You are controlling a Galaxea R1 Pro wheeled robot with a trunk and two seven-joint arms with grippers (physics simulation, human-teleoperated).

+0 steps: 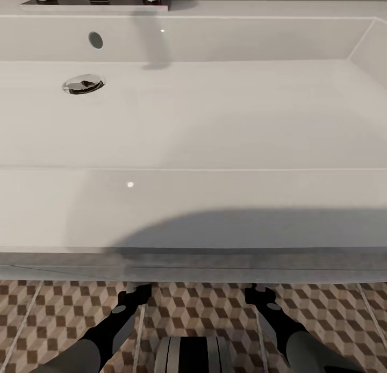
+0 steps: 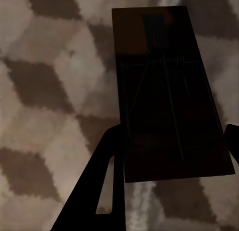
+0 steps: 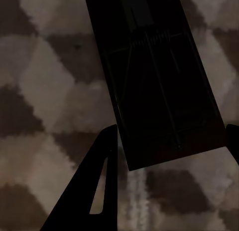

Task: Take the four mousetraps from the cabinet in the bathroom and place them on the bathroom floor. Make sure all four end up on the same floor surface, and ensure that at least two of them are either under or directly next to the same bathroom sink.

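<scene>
Two arms: both reach forward from the lower edge of the head view, tips going under the sink's [image 1: 193, 120] front edge.
Left gripper [image 2: 172, 141]: fingers either side of a dark mousetrap [image 2: 169, 91], touching its edges, holding it above the bathroom floor [image 2: 45, 91].
Right gripper [image 3: 172, 141]: fingers clasping a second mousetrap [image 3: 159, 76] over the tiles.
Sink: fills the upper frame, drain [image 1: 83, 84] upper left.
</scene>
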